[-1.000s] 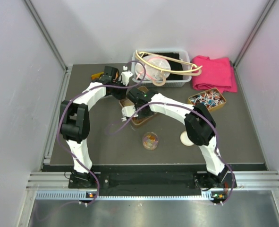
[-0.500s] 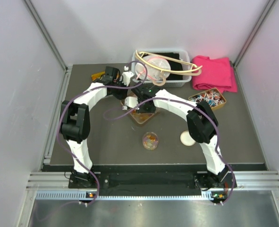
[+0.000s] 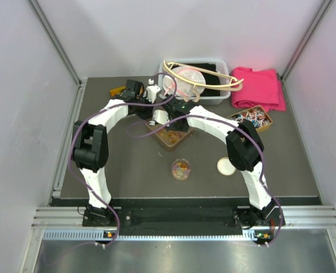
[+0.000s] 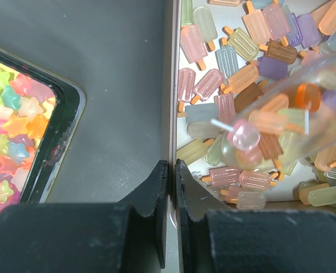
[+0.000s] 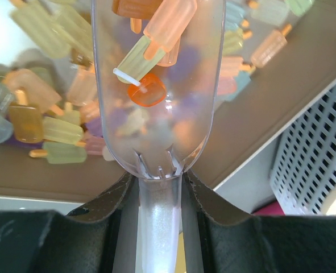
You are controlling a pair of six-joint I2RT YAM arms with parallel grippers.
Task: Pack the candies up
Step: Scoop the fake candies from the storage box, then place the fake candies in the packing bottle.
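Note:
The candies point(image 4: 236, 62) are translucent popsicle-shaped pieces in pink, orange, yellow and pale colours, lying in a shallow tin tray point(image 4: 174, 85). My left gripper point(image 4: 171, 170) is shut on the tray's rim. My right gripper point(image 5: 159, 187) is shut on the handle of a clear plastic scoop point(image 5: 156, 114), which is low over the tray with several candies point(image 5: 156, 28) in its bowl. From above, the tray point(image 3: 163, 142) sits mid-table, largely hidden by both wrists. A small clear cup point(image 3: 181, 169) with a few candies in it stands nearer the arm bases.
A round lid point(image 3: 225, 166) lies right of the cup. A tin of wrapped sweets point(image 3: 250, 119) and a pink cloth point(image 3: 258, 85) are at the back right, a white basket point(image 3: 213, 96) behind the tray. A black tray of star candies point(image 4: 14, 114) is to the left.
My right gripper has swung with the scoop from the tray's left side towards the back and right, over the tray. The left gripper has stayed on the rim.

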